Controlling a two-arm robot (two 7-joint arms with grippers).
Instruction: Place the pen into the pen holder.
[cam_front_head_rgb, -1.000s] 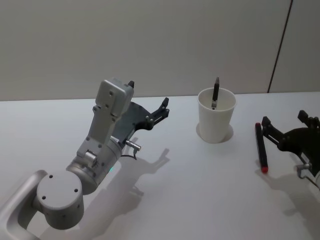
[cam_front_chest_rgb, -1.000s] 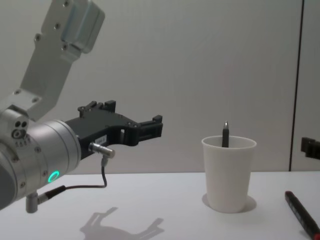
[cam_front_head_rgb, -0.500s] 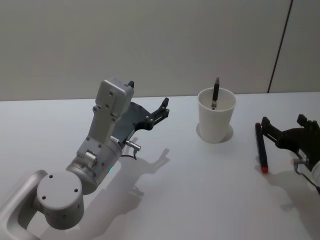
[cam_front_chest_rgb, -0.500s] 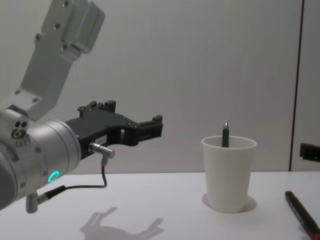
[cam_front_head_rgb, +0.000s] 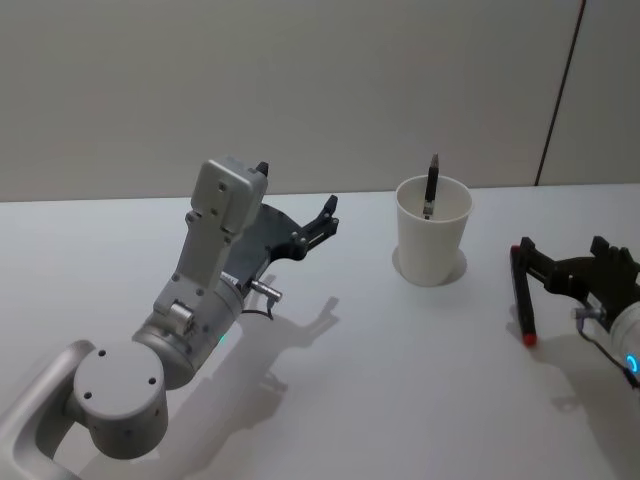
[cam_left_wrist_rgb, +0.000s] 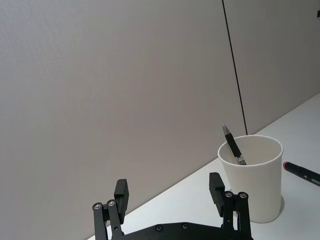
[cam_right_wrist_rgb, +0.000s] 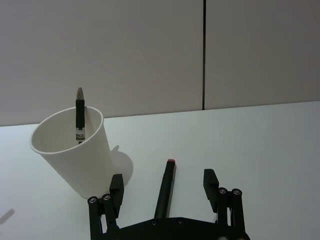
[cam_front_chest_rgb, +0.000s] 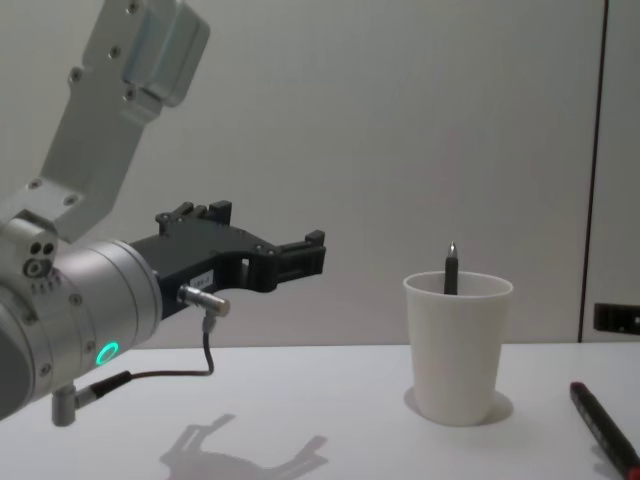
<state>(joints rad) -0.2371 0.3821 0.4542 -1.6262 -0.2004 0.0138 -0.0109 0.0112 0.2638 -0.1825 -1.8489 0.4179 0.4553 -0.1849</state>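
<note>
The cup (cam_front_head_rgb: 432, 243) that serves as the pen holder stands upright on the white table (cam_front_head_rgb: 380, 380), toward 1 o'clock from the table's middle in the head view. A black pen (cam_front_head_rgb: 432, 185) stands inside it, leaning on the far wall, with its tip poking above the rolled rim.

A second pen (cam_front_head_rgb: 521, 295), black with red at its end, lies flat on the table at about 4 o'clock from the cup, near it but not touching. It runs roughly from 12 to 6 o'clock.

The right gripper (cam_front_head_rgb: 562, 245) sits just beside this pen, at its 3 o'clock in the head view. Its fingers are spread wide and grip nothing. In the right wrist view the pen lies on the line between the two fingers, clear of both (we cannot tell how far above the table the gripper is).

The left gripper (cam_front_head_rgb: 296, 190) is held up off the table at 9 o'clock from the cup, well apart from it. Its fingers are spread too, with nothing in them. In the chest view it points across toward the cup.
</note>
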